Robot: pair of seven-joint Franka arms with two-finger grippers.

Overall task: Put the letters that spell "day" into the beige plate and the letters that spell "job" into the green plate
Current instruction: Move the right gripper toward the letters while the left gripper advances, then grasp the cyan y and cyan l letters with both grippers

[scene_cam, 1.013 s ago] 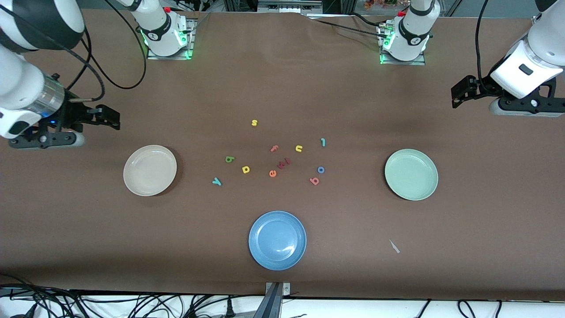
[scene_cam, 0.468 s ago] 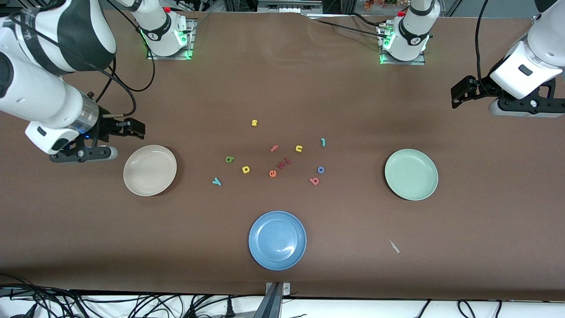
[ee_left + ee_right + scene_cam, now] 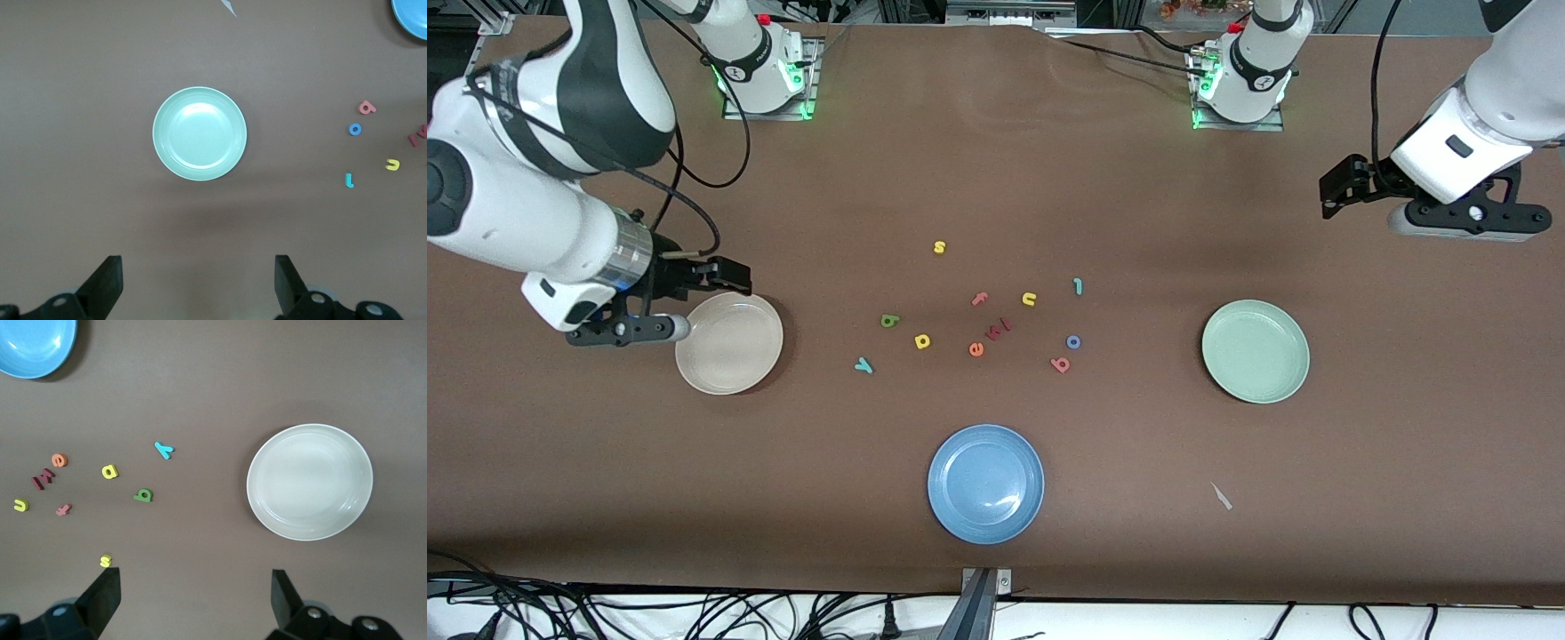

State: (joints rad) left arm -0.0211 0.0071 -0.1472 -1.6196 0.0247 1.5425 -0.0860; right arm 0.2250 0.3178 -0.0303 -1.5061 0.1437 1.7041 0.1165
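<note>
The green "d" (image 3: 889,321), yellow "a" (image 3: 922,341) and teal "y" (image 3: 863,364) lie loose mid-table, toward the beige plate (image 3: 729,342). The teal "l" (image 3: 1078,285), blue "o" (image 3: 1073,341) and red-pink "b" (image 3: 1060,364) lie toward the green plate (image 3: 1256,351). Both plates hold nothing. My right gripper (image 3: 627,331) hangs open and empty over the table just beside the beige plate (image 3: 310,481), at the right arm's end. My left gripper (image 3: 1463,218) hangs open and empty over bare table, off the green plate (image 3: 200,133) toward the left arm's end.
A blue plate (image 3: 985,483) sits nearest the front camera. Among the letters lie an orange "e" (image 3: 976,349), pink "f" (image 3: 979,299), yellow "u" (image 3: 1029,299), yellow "s" (image 3: 939,247) and dark red letters (image 3: 999,329). A small white scrap (image 3: 1221,496) lies near the front edge.
My right arm has swung in from the table's end to the beige plate's edge. My left arm has shifted slightly toward the middle. Both grippers stay open; no letter has moved.
</note>
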